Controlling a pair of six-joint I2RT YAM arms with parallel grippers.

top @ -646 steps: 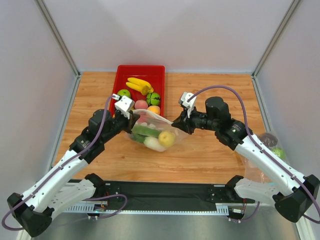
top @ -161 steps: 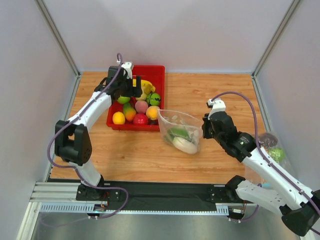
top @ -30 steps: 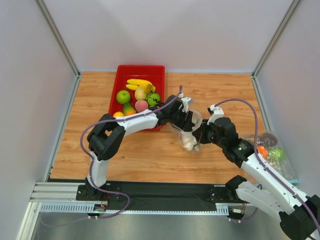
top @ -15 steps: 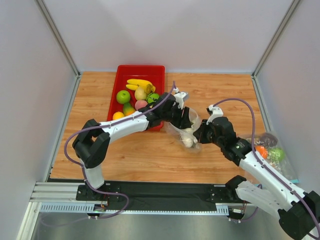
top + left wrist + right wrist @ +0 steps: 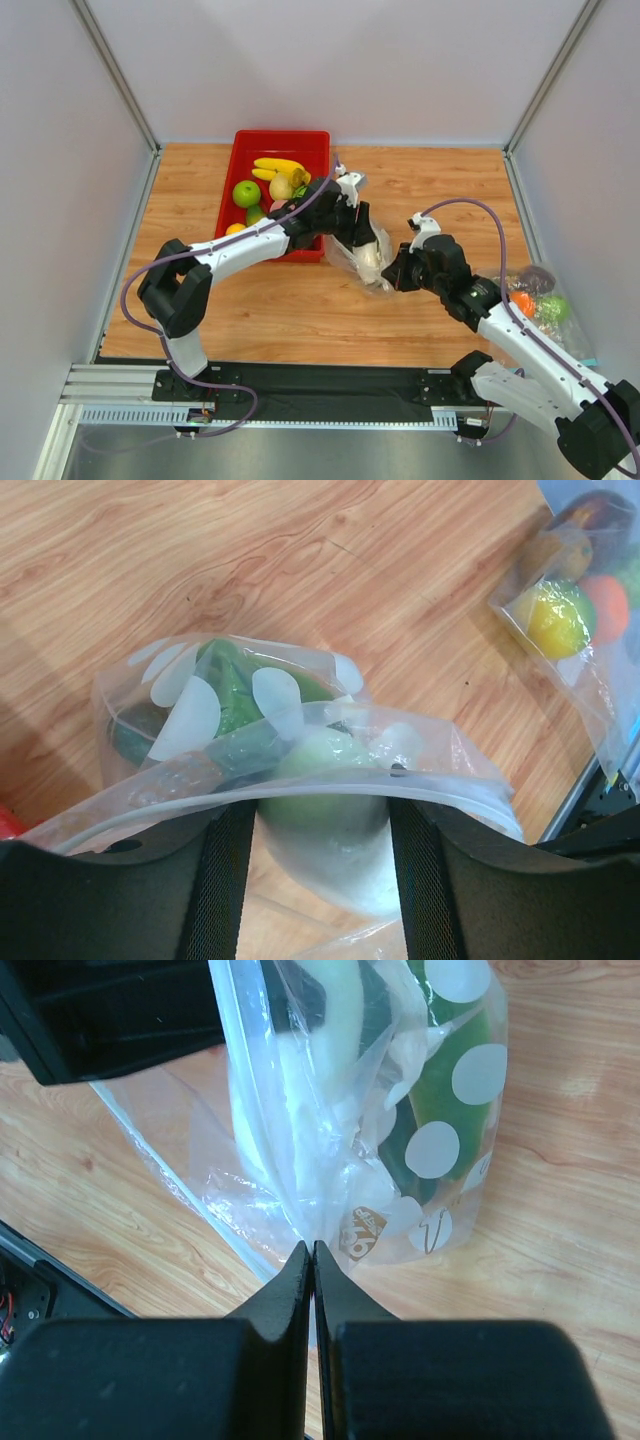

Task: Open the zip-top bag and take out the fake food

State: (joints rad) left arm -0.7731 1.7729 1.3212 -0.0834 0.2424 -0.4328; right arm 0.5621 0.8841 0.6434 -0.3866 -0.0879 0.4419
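The zip-top bag (image 5: 345,262), thin crinkled clear plastic printed with white round dots, is being held between your two grippers over the wooden table (image 5: 430,190), just beside the near right corner of the red tray (image 5: 283,134). The fake food (image 5: 265,1090) is showing through the film: a smooth, pale white vegetable (image 5: 325,780) with a rounded end, and a glossy dark green cucumber (image 5: 232,695) lying behind it. Your left gripper (image 5: 322,815) is reaching in at the bag's mouth, and its black fingers (image 5: 225,880) are pressing on both sides of the white vegetable while the zip rim is stretching across them. Your right gripper (image 5: 313,1252) is pinching a fold of the bag's film, jaws meeting tightly. A plain clear bag (image 5: 535,300) of coloured pieces is lying well apart at the table's right edge
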